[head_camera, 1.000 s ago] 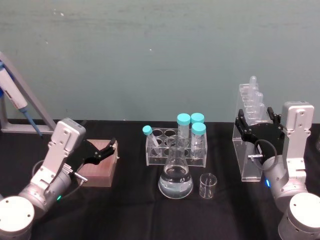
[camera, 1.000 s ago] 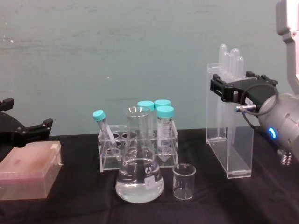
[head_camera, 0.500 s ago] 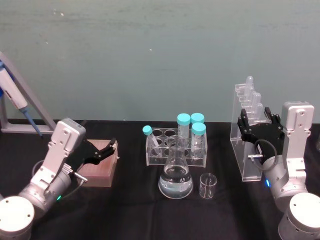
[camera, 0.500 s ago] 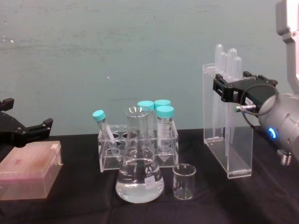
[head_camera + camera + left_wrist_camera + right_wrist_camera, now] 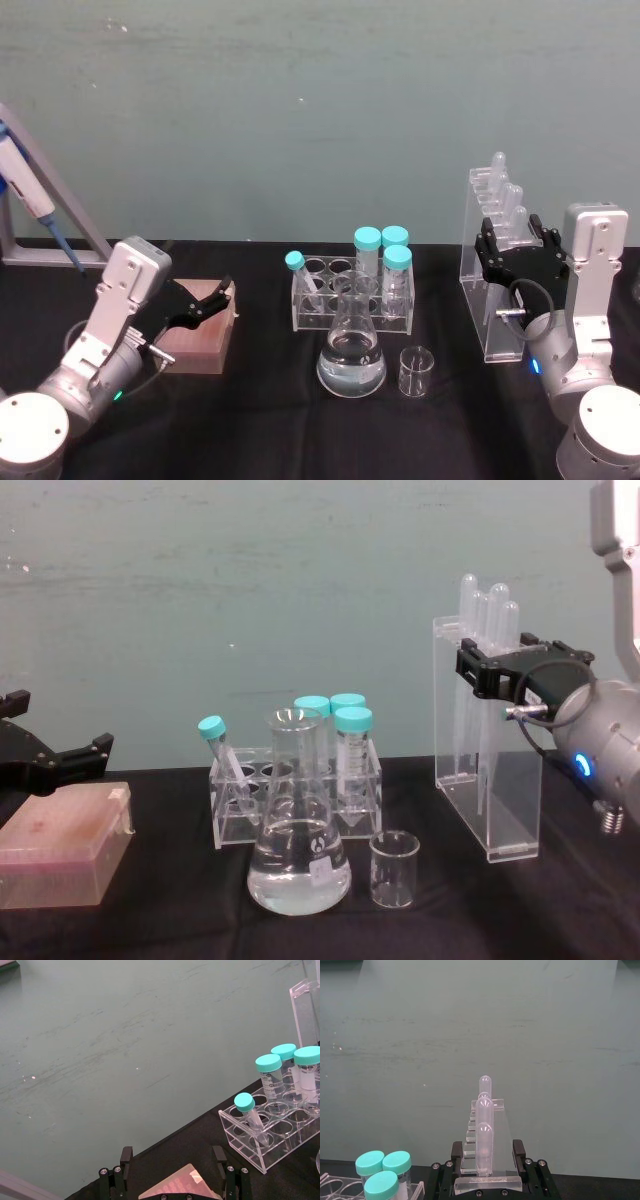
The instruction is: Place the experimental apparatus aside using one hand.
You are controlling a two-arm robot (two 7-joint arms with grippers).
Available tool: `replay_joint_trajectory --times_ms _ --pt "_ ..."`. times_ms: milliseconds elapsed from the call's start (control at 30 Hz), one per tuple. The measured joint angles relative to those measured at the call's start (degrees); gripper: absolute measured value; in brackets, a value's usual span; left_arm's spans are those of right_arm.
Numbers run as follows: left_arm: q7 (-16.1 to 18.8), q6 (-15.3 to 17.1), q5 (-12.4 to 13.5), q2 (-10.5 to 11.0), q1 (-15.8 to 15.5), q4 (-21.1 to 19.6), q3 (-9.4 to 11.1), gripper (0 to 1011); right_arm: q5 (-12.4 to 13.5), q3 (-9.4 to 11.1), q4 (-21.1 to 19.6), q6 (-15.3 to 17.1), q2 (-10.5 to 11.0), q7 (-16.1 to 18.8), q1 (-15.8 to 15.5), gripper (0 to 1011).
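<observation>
Your right hand (image 5: 495, 668) is closed around the top of the acrylic stand (image 5: 490, 800), which reaches down below it. Held so high, the stand may swing and shed its pipettes (image 5: 487, 600). Your left hand (image 5: 205, 300) idles, spread wide, far off.

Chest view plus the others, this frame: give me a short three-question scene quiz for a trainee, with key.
1. True or false: the right gripper is clamped on the conical flask.
2. How many teal-capped tubes are in the clear tube rack? A two, B four, C six.
3. Fill in: the small glass beaker stands to the flask's ___ (robot's side).
Key: 1 false, it grips the acrylic pipette stand near its top; 2 B; 3 right. The left gripper hangs open over the pinkish box.
</observation>
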Motion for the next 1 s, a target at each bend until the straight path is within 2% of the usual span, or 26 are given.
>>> replay_joint_trajectory --times_ms 1000 --pt "0.0 0.0 0.0 0.0 0.0 0.0 0.0 1000 -1.16 -0.01 0.88 -1.4 0.24 -0.64 0.53 609"
